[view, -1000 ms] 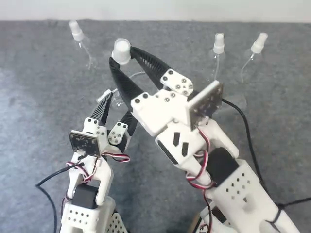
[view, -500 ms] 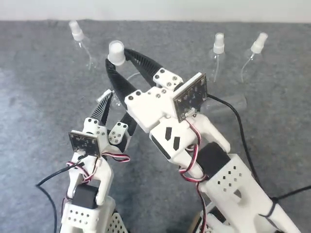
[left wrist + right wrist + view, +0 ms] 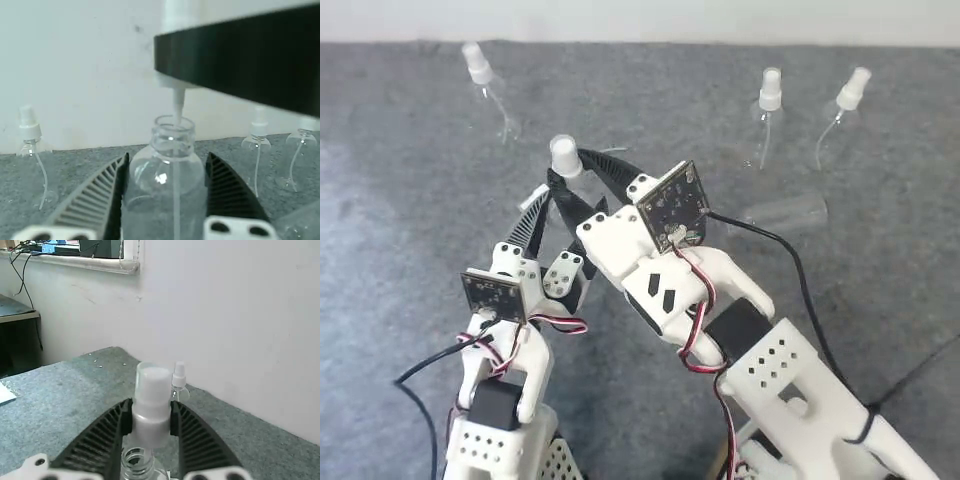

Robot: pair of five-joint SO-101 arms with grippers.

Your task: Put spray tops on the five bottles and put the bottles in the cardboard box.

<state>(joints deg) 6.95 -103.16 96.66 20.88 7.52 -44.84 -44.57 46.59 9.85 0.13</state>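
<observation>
So the clear bottle (image 3: 170,190) is held upright above the grey mat (image 3: 400,200), and the left gripper (image 3: 167,160) is clamping it around the body with a finger pressing on each side. Its neck is sitting open, and the thin dip tube of the spray top (image 3: 150,385) is hanging straight down through the opening into the bottle, while the white cap part is hovering just above the rim, not seated yet. The right gripper (image 3: 150,410) is pinching that spray top by its collar, fingers narrow and snug on it. That arm is leaning over from the right with its wrist nearly level, so its gripper is sitting right above the left one. Further back, the first capped bottle (image 3: 480,72) is standing at the far left, and the second capped bottle (image 3: 770,95) and third capped bottle (image 3: 855,88) are standing near each other at the far right. One more see-through bottle (image 3: 785,212) is lying on its side below those two.
</observation>
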